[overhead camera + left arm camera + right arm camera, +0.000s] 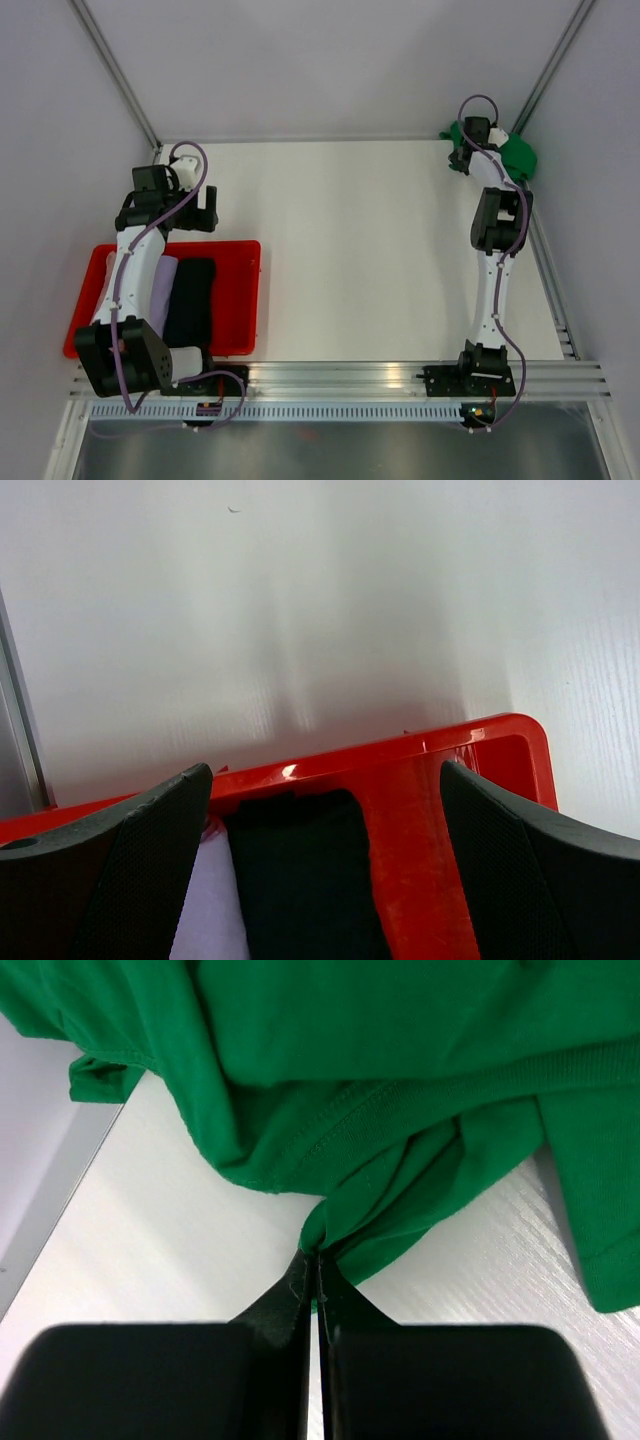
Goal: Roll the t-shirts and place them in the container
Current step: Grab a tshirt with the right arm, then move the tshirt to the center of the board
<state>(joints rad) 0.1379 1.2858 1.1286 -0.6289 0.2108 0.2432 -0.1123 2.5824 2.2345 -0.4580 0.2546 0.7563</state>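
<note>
White tabletop (350, 250) fills mid-frame. Red tray (245, 300) at lower left holds black t-shirt (190, 300) and lavender t-shirt (160, 290). Green t-shirt (518, 155) bunched upper right — right end effector (318, 1260) clenched on its fold. Left end effector (325, 772) released, over tray's upper edge.

Bright, even light pours down on the white desk (350, 250), and the overhead view is sharp, with only faint, soft shadows. At the left wrist, pale glare streaks run down the desk and a small highlight glints on the red tray (420, 770) rim. The left pincer (325, 770) looms dark and slightly soft. At the right wrist, the green t-shirt (400, 1060) shows crisp stitching and deep-shaded folds, and the right pincer (312, 1260) is near-black and featureless.
</note>
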